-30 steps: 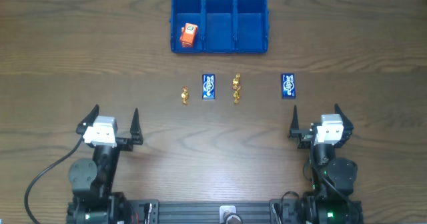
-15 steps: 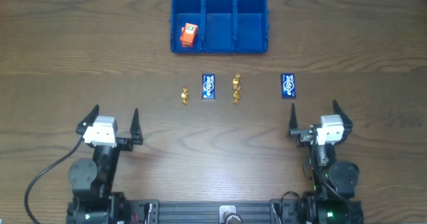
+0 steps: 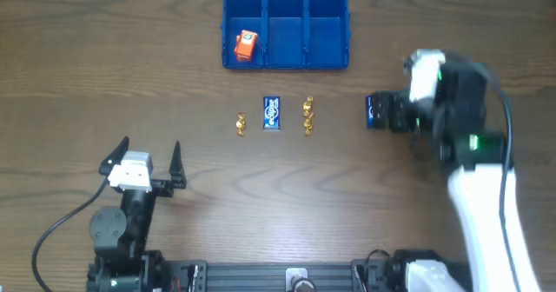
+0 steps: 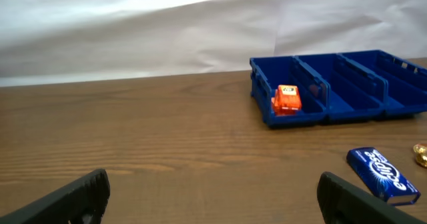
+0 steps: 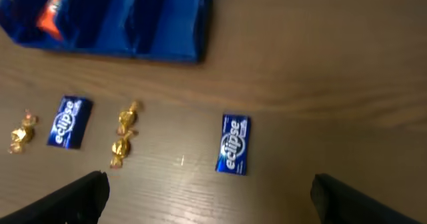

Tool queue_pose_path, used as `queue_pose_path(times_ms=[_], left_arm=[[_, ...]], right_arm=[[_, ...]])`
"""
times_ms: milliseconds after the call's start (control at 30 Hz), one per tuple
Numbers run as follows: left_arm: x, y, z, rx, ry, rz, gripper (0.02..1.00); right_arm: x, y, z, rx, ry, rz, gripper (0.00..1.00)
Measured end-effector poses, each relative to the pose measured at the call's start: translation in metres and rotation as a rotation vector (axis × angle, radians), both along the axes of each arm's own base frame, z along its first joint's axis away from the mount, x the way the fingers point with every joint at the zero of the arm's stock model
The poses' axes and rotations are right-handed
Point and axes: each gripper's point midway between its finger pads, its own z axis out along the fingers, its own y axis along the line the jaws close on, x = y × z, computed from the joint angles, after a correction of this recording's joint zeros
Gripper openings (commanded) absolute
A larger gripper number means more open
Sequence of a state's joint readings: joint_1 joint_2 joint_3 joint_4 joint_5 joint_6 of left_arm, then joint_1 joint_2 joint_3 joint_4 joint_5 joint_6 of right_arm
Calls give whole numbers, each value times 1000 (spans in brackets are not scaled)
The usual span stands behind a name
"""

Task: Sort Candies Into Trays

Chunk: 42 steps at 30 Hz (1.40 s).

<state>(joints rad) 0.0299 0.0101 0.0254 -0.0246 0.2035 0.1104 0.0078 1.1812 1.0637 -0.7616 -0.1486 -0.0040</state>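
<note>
Sorting scene at the approach step; blue tray (image 3: 286,31) of three compartments at the far middle of the worktop (image 3: 87,49), with one orange candy (image 3: 247,44) lying in its left compartment and the middle and right compartments bare; nearer than the tray, in a row from left to right, each apart from the next: single gold candy (image 3: 241,123), left blue packet (image 3: 272,113), pair of gold candies (image 3: 307,116) one just beyond the other, right blue packet (image 5: 233,144); right arm (image 3: 469,153) extended to the right end of that row, right jaws spread wide and pinching nothing, lifted above the worktop with the right blue packet lying flat just ahead and roughly midway between them; left arm (image 3: 130,205) at the near left, well apart from every candy, left jaws likewise spread wide and empty; by judgement from this layout: one candy sorted, five pieces left on the wood, pick of the right blue packet in hand but no grip made yet; next move likely to call for a descent onto that packet, jaws kept open down to the wood, one beside each long edge, then a firm pinch, given the little height of a flat wrapper and the risk of sliding; afterwards a lift and a carry far and left to a bare compartment, away from the orange candy's
</note>
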Motion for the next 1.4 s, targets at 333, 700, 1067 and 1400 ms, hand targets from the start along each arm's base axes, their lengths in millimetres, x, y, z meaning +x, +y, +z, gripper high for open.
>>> queue_pose_path(times_ms=[333,700,1067,1400], left_arm=[[0,0,0,0,0,0,1000],[0,0,0,0,0,0,998],[0,0,0,0,0,0,998],[0,0,0,0,0,0,998]], right_arm=[[25,1,-122,2,459,2,1000],[25,-10,-184,-36,604,-86,982],[35,-8,-184,-138,554,-87,969],[33,-8,-201,-137,590,-109,452]])
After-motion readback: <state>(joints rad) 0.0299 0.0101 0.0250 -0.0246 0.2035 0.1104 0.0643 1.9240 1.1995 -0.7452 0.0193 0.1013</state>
